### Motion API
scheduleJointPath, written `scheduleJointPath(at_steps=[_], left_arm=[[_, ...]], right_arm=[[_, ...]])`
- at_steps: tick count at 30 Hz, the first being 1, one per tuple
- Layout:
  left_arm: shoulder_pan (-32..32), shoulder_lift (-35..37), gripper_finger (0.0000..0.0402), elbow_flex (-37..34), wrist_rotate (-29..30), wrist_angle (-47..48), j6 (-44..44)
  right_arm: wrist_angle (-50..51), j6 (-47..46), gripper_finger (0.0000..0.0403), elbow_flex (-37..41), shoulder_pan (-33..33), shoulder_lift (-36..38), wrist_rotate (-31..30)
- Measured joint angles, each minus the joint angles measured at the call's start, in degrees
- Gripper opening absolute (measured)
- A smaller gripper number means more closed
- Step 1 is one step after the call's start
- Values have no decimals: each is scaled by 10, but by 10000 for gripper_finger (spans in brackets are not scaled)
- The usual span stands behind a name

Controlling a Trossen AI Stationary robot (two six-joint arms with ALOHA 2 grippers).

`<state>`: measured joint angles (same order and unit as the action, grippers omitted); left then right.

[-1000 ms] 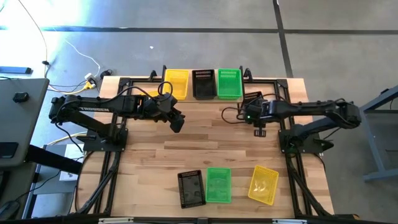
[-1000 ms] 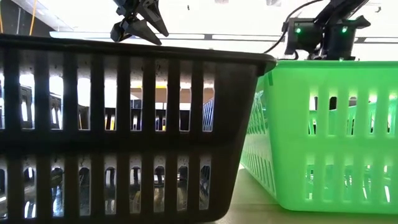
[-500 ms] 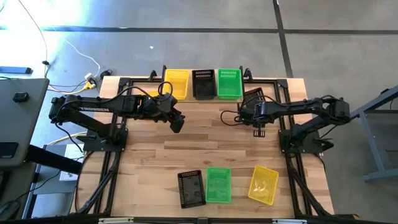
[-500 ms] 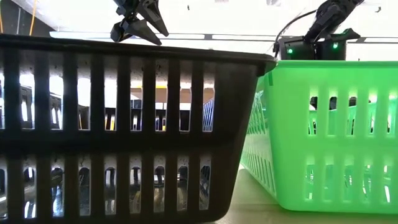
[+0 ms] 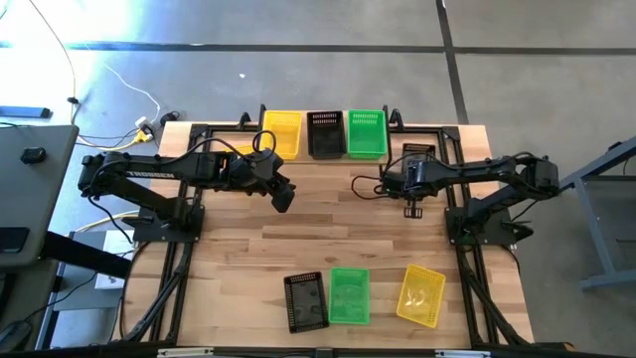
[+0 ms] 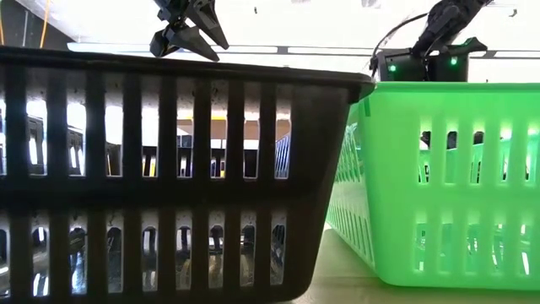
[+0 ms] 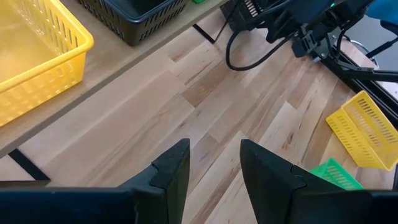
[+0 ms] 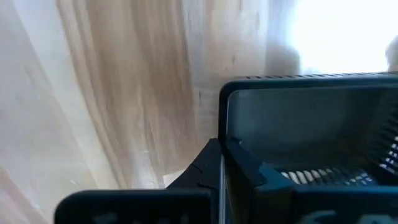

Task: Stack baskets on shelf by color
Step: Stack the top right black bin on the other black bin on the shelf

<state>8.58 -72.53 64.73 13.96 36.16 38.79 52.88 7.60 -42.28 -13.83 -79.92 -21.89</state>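
Baskets are sitting yellow (image 5: 281, 133), black (image 5: 325, 133), green (image 5: 366, 133) on the shelf (image 5: 328, 156); three more (image 5: 350, 295) are lying empty on the table (image 5: 229, 259). Right gripper (image 5: 409, 177) is pinching a black basket (image 8: 311, 130); left gripper (image 7: 214, 165) is hanging spread.

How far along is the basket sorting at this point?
Started, not finished. A yellow basket, black basket and green basket sit side by side on the shelf. The right hand grips a second black basket beside the shelf; the left hand hangs open over mid-table. A loose black basket, loose green basket and loose yellow basket wait near the table's front edge.
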Motion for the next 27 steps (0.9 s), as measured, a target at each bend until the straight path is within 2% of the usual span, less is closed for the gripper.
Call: scheduleJointPath(at_steps=[10,23,27], left_arm=[[0,0,131,0,1,0,0],[0,0,131,0,1,0,0],[0,0,131,0,1,0,0]], right_arm=[[68,-115,0,-64,28,1,23],[58,-214,0,-102,110,1,104],[62,-267,0,-102,141,1,90]])
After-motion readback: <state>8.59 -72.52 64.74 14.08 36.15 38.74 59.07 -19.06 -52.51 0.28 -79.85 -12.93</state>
